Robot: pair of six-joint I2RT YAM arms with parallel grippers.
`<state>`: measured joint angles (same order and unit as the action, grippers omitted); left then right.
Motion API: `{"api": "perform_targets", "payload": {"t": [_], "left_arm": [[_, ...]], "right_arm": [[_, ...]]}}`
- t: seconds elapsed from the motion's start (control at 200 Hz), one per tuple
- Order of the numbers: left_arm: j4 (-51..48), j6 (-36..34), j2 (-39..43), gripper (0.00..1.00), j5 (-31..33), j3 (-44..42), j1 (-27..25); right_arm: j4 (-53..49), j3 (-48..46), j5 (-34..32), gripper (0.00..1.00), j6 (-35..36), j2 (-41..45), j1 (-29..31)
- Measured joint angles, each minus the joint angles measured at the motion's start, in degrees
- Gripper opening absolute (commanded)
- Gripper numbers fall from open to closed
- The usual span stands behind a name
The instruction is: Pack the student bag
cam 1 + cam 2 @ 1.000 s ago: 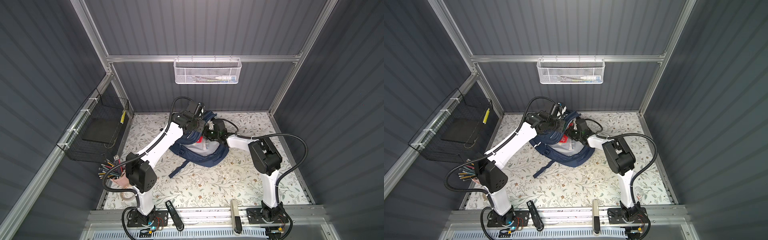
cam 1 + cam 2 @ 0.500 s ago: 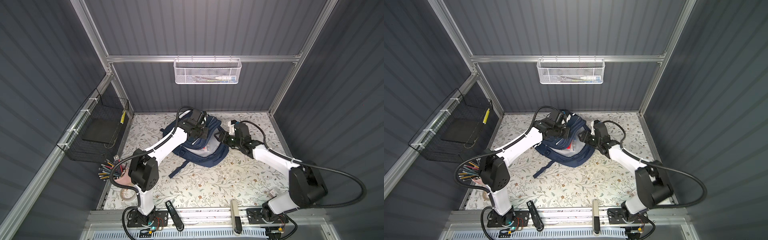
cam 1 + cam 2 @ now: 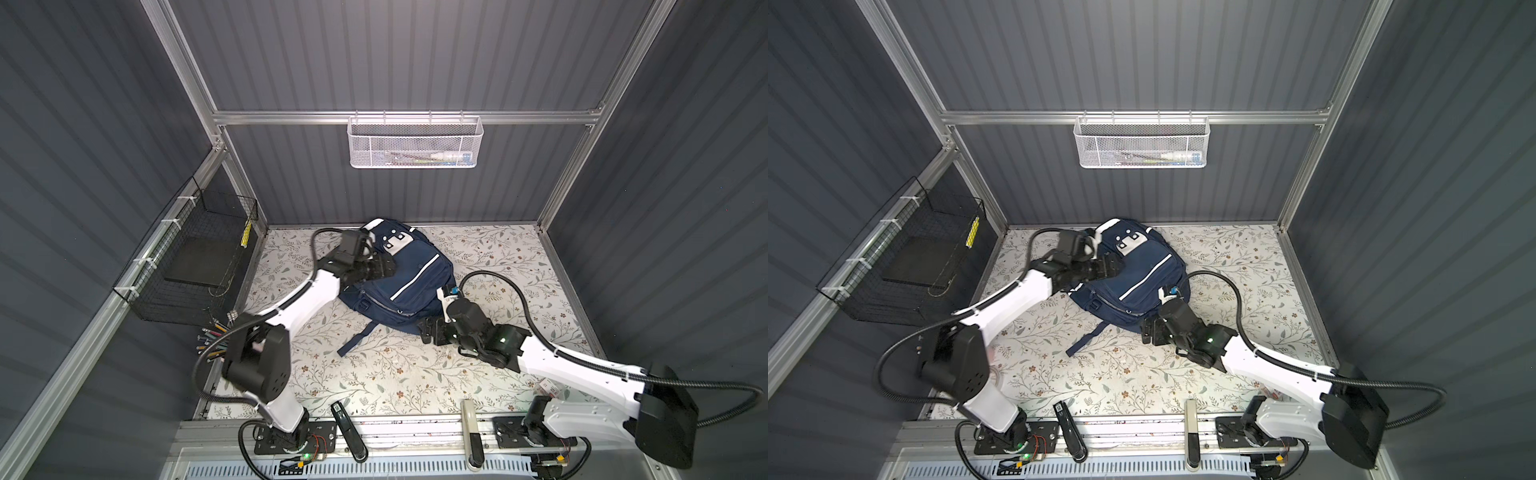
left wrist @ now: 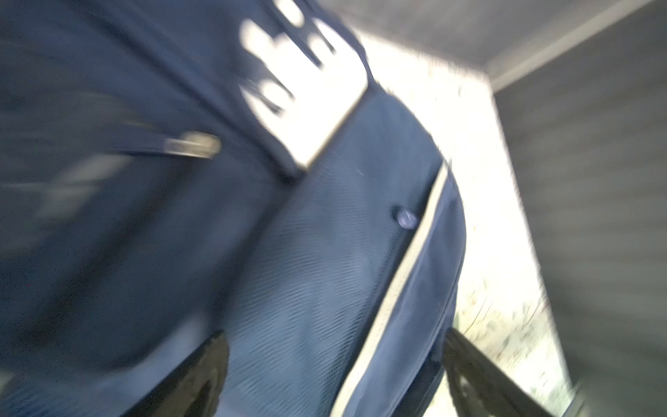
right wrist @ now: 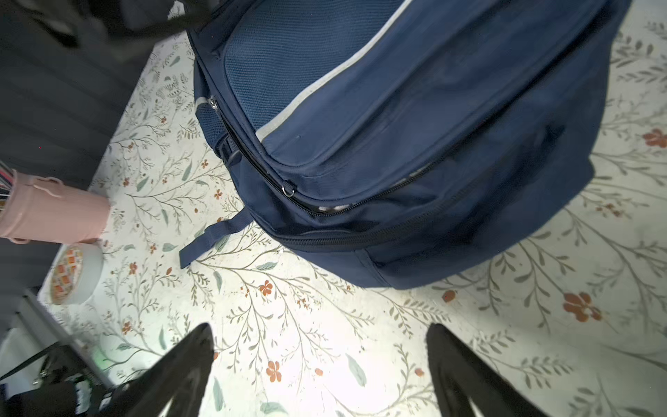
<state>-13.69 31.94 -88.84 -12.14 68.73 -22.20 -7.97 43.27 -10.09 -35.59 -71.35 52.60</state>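
Both top views: student bag (image 3: 399,282) (image 3: 1133,274) lies front-up on the floral cover (image 3: 374,374), far centre. The left gripper (image 3: 380,266) sits over its far-left part, and the right gripper (image 3: 428,330) just off its near-right corner. Left wrist, blurred: jaws spread wide, released, navy fabric and white stripe (image 4: 397,289) below, contact unclear. Right wrist: jaws wide, empty, over bare cover just near of the bag; pink cup (image 5: 54,209) off to the left.

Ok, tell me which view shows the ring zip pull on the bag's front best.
The right wrist view: the ring pull on the student bag is close and sharp, with the zip slightly parted beside it. In both top views it is at most a tiny speck. The left wrist view is blurred and does not show it.
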Motion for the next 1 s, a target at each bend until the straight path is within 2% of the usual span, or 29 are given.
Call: {"api": "perform_targets", "payload": {"t": [0.07, 0.15, 0.335, 0.435, 0.5, 0.52, 0.565, 0.585, 0.675, 0.82, 1.001], "left_arm": [[2.2, 2.7, 5.4, 0.87, 0.2, -5.0, 3.9], [4.0, 5.4, 7.7, 0.87, 0.0, -9.1, 6.4], [13.2, 13.2, 3.0, 0.87, -4.9, -17.5, 9.5], [16.4, 15.8, -0.8, 0.79, -5.4, -18.4, 9.6], [18.6, 17.0, -2.5, 0.58, -5.0, -18.4, 9.6], [19.3, 16.7, -3.0, 0.46, -5.0, -18.4, 9.6], [21.2, 17.5, -4.3, 0.10, -5.2, -18.3, 9.6], [22.0, 17.6, -5.0, 0.00, -5.4, -18.1, 9.5], [24.1, 17.2, -7.3, 0.00, -5.3, -17.0, 8.1], [24.1, 17.3, -6.5, 0.00, -1.3, -16.9, 4.5], [27.5, 24.6, -1.4, 0.00, -1.2, -22.1, 1.1]], "right_arm": [[0.5, 1.4, -0.7, 0.94, 0.5, -3.3, 1.7], [0.9, 2.9, -0.6, 0.94, 0.7, -6.3, 2.8], [2.4, 5.6, 1.0, 0.94, 0.9, -11.3, 3.9], [3.2, 5.8, 1.9, 0.94, 0.9, -12.2, 4.2], [3.8, 5.8, 2.4, 0.94, 0.9, -12.4, 4.2], [4.0, 5.8, 2.5, 0.94, 0.8, -12.4, 4.3], [4.5, 5.8, 2.7, 0.94, 0.7, -12.5, 4.3], [4.9, 5.7, 2.8, 0.94, 0.7, -12.5, 4.4], [6.1, 5.7, 3.0, 0.93, 0.3, -12.8, 4.5], [9.2, 4.7, 4.2, 0.90, -0.7, -14.8, 3.8], [11.9, 4.5, 5.9, 0.83, -1.0, -17.4, 3.5]]}}
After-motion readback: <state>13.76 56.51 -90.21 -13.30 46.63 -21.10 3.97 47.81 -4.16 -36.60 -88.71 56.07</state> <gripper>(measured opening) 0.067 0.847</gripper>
